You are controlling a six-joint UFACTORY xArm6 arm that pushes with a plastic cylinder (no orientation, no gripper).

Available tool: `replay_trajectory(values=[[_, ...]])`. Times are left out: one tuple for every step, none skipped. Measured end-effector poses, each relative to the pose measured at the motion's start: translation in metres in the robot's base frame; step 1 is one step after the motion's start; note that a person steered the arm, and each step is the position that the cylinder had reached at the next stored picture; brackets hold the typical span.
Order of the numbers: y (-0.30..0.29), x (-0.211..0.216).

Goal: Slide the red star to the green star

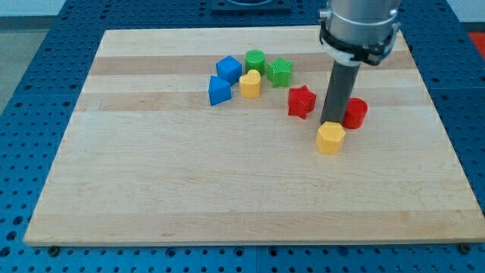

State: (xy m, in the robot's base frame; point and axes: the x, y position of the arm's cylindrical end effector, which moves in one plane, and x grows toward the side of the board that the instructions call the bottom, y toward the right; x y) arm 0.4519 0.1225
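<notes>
The red star (301, 101) lies on the wooden board right of centre. The green star (280, 71) lies up and to its left, a small gap between them. My tip (330, 121) comes down just right of the red star, between it and a red cylinder (355, 113). The tip's end sits right at the top edge of a yellow hexagon (330, 139). The tip is not touching the red star.
A green cylinder (255, 61), a yellow heart (250, 84), a blue cube (228, 69) and a blue wedge-shaped block (219, 91) cluster left of the green star. The wooden board (151, 174) sits on a blue perforated table.
</notes>
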Motion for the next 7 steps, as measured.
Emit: replay_trajectory(values=[[-0.014, 0.006], [-0.035, 0.006], [-0.04, 0.0], [-0.04, -0.013], [-0.04, -0.026], [-0.04, -0.028], [-0.033, -0.028]])
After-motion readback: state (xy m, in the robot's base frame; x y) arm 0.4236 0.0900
